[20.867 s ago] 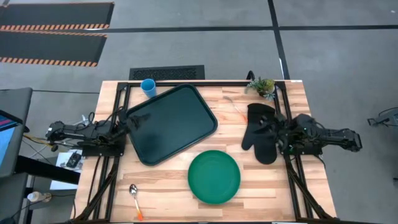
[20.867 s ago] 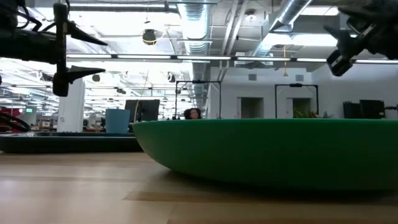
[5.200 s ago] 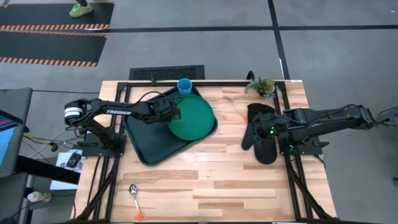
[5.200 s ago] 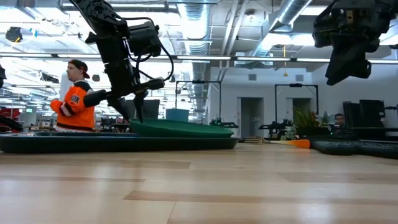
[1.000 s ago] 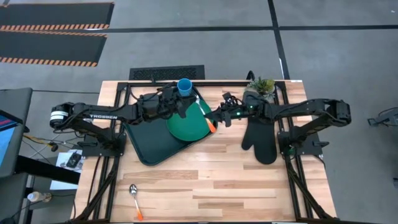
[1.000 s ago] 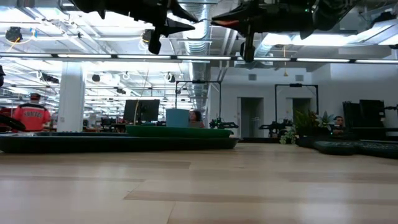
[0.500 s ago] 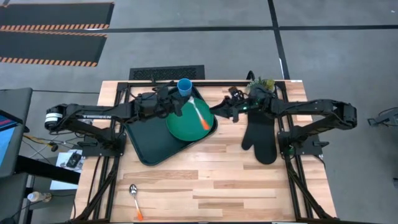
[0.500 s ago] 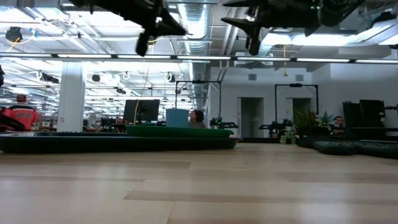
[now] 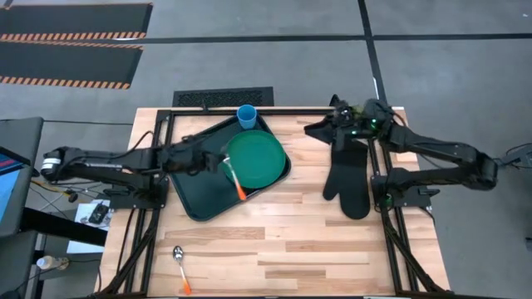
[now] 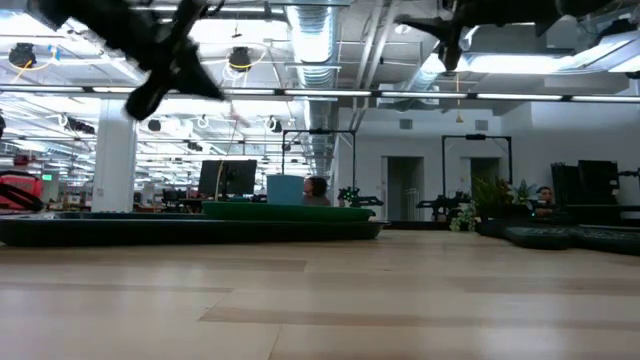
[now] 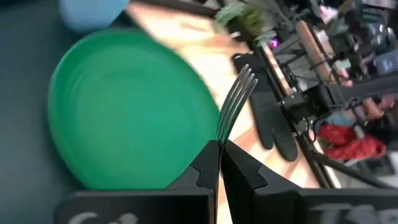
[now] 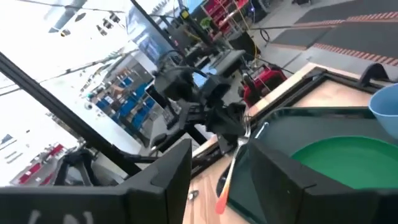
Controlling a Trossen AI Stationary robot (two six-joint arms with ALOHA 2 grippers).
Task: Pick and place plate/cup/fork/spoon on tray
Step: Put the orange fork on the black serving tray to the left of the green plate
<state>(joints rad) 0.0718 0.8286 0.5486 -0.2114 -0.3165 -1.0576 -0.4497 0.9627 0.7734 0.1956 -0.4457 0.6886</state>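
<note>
My left gripper (image 9: 218,159) is shut on the fork (image 9: 233,178) above the tray's (image 9: 195,187) middle, just left of the green plate (image 9: 258,158). The plate lies flat in the tray's right half. The light-blue cup (image 9: 246,115) stands at the tray's far corner. The spoon (image 9: 178,253) lies on the table near the front left edge, its orange end toward the near edge. My right gripper (image 9: 309,130) is open and empty, in the air at the far right, by the oven mitt's far end. My left gripper pinches the fork's slim neck just behind the tines (image 11: 222,134) between its two fingers, coming from the table's left. The tines (image 11: 239,90) stick out past the fingertips. The orange handle (image 12: 222,200) hangs slanting down toward the near edge, over the tray.
A black oven mitt (image 9: 349,178) lies on the table's right side, under my right arm. A small potted plant (image 9: 353,112) stands at the far right corner. Bare wood lies in front of the tray, between the spoon and the mitt.
The fork has passed from my right gripper to my left. My right gripper has let go and drawn back toward the far right corner. My left gripper has carried the fork from over the plate toward the table's left; its handle has swung toward the near edge.
</note>
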